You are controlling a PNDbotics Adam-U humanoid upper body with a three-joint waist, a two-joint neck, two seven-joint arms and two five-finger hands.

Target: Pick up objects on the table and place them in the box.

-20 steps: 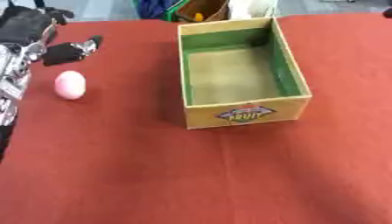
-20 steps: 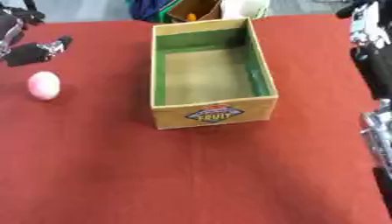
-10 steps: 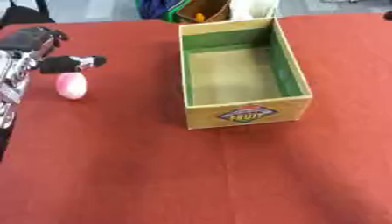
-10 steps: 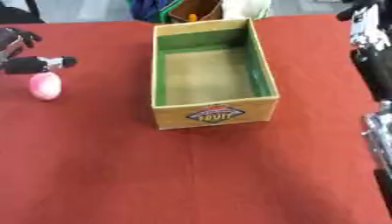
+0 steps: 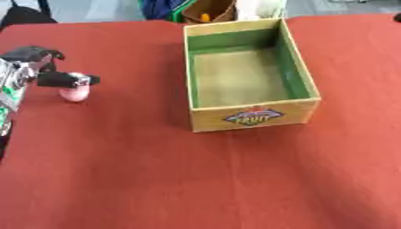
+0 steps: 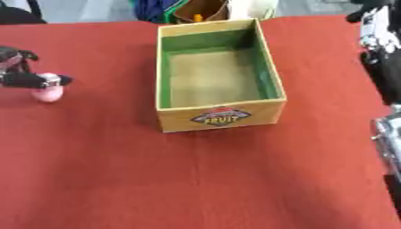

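A pink egg-shaped object (image 5: 76, 93) lies on the red table at the far left. My left hand (image 5: 53, 79) comes in from the left edge and hangs right over it. A black finger stretches across the top of the egg and the thumb curls behind, not closed round it. The cardboard fruit box (image 5: 254, 117) with a green lining stands open in the middle, nothing inside. My right hand (image 6: 377, 27) shows at the upper right edge, far from the egg and apart from the box.
The red tablecloth (image 5: 196, 179) stretches wide in front of the box. Beyond the far edge stand a blue bag (image 5: 160, 9) and a brown bag (image 5: 207, 10). My right arm (image 6: 388, 134) runs down the right edge.
My left hand has come down and forward from behind the pink egg until its finger lies over the egg. The egg, the box and the right arm have stayed put.
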